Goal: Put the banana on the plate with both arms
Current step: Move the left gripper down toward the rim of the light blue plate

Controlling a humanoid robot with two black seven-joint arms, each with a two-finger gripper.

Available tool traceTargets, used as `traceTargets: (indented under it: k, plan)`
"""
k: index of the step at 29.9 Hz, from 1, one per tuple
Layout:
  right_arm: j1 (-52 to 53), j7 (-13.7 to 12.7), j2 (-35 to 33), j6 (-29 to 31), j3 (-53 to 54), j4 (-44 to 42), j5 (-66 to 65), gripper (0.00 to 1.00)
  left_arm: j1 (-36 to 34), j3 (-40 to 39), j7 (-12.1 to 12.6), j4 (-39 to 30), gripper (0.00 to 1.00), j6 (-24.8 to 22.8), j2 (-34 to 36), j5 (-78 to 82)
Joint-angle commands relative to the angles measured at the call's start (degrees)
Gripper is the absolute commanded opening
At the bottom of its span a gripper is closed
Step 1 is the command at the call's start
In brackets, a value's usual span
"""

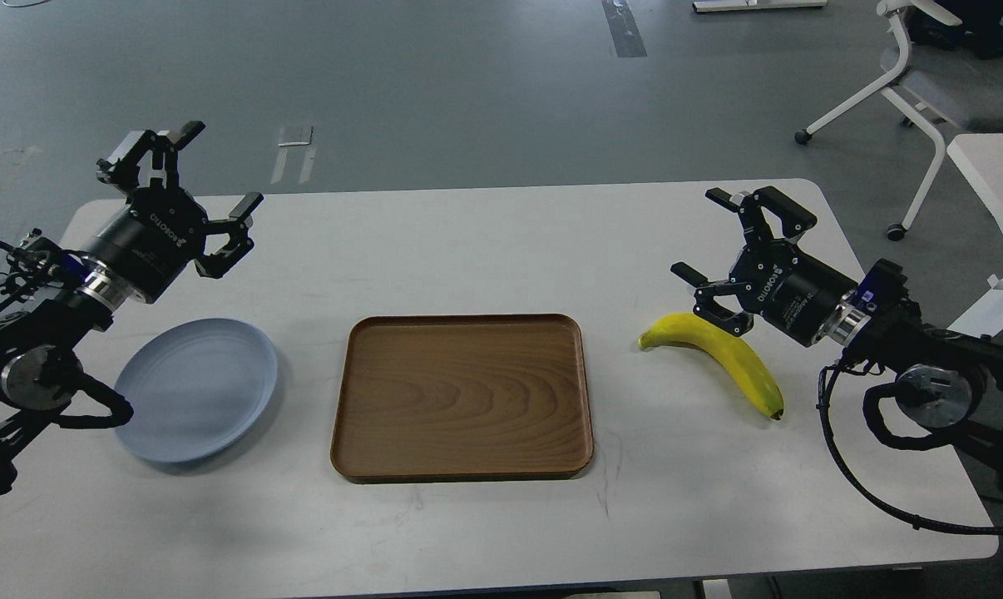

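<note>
White bench carries everything; I take the wooden tray at its centre as my landmark. Plate lies left of the tray, bare. Banana lies right of the tray, flat on the bench, well apart from the plate, greenish stem toward the tray, dark tip away from it. My right gripper hangs just beyond the banana, fingers spread wide, holding nothing. My left gripper hovers beyond the plate, equally wide, empty. Judgement: pickup not yet begun. Best to lower the right gripper across the banana's thick middle, close gently, then carry it over the tray for a handover.
</note>
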Motion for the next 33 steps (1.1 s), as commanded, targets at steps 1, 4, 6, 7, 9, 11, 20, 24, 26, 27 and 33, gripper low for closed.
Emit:
traceTargets:
  k: [1,4,6,7,9,11,20,24,26,27,33]
  plan:
    - [-0.08,0.00,0.00,0.00,0.00,-0.03,0.00,1.00,0.04,0.00,-0.01,-0.01,1.00,0.00,0.01,0.00]
    - [0.01,0.00,0.00,0.00,0.00,-0.03,0.00,1.00,0.12,0.00,-0.01,0.08,1.00,0.00,0.01,0.00]
    - [0.01,0.00,-0.09,0.00,0.00,-0.03,0.00,1.00,0.13,0.08,-0.01,0.26,1.00,0.00,0.10,0.00]
    - [0.01,0.00,-0.18,0.00,0.00,-0.12,0.00,1.00,0.13,0.35,-0.01,1.04,1.00,0.00,0.27,0.09]
    - [0.01,0.00,-0.26,0.00,0.00,-0.12,0.00,1.00,0.13,0.70,-0.01,2.36,1.00,0.00,0.27,0.26]
    - [0.01,0.00,-0.44,0.00,0.00,-0.12,0.00,1.00,0.04,0.88,-0.01,4.38,1.00,0.00,0.53,0.26]
    - [-0.08,0.00,-0.70,0.00,-0.17,-0.21,0.00,1.00,-1.19,0.00,-0.01,12.56,1.00,0.00,0.98,1.75]
    - [-0.17,0.00,-1.14,0.00,-0.17,-0.21,-0.26,1.00,-2.86,-0.44,-0.01,11.51,1.00,0.00,2.28,7.01]
    - [-0.26,0.00,-1.75,0.00,-0.26,-0.12,-0.26,1.00,-3.91,-0.53,-0.01,9.67,1.00,0.00,4.74,11.92]
    - [-0.34,0.00,-1.85,0.00,-0.26,-0.12,-0.26,1.00,-4.87,-0.53,-0.01,7.92,1.00,0.00,6.41,15.61]
    - [-0.34,0.00,-1.93,0.00,-0.35,-0.21,-0.35,1.00,-5.06,-0.44,-0.01,-4.72,1.00,0.00,14.49,32.92]
